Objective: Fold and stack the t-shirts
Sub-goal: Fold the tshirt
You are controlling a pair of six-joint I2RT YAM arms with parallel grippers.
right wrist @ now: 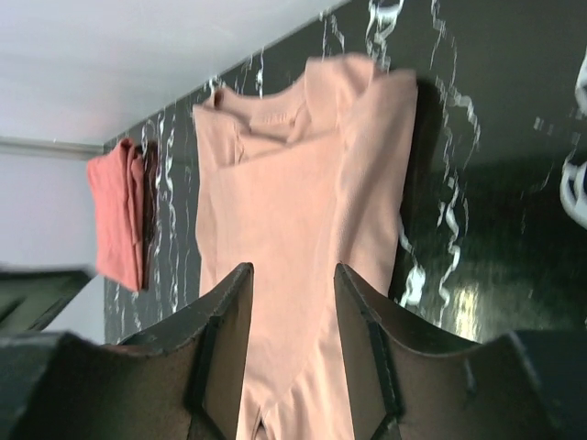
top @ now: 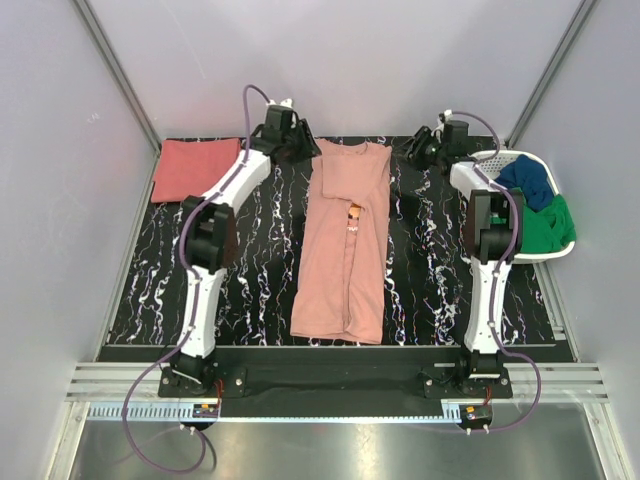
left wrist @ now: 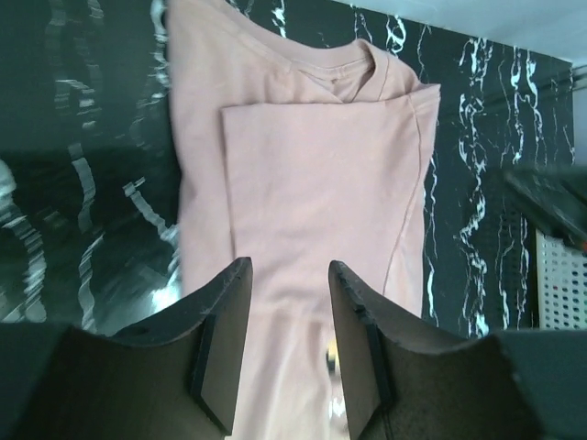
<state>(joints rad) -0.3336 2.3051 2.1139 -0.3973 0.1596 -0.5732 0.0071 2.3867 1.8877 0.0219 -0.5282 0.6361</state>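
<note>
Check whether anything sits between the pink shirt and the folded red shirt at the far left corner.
No loose thing shows on the table between the pink shirt and the red shirt. Only the left arm reaches across that gap, above the surface, and it hides part of it.

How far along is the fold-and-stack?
Done: coral-red shirt folded at the far-left corner. In hand: pink shirt lies mid-table, sides folded in to a long strip; left fingers and right fingers hover open by its collar, holding nothing. Remaining: crosswise folds, then stacking; basket on the right holds blue cloth and green cloth.
</note>
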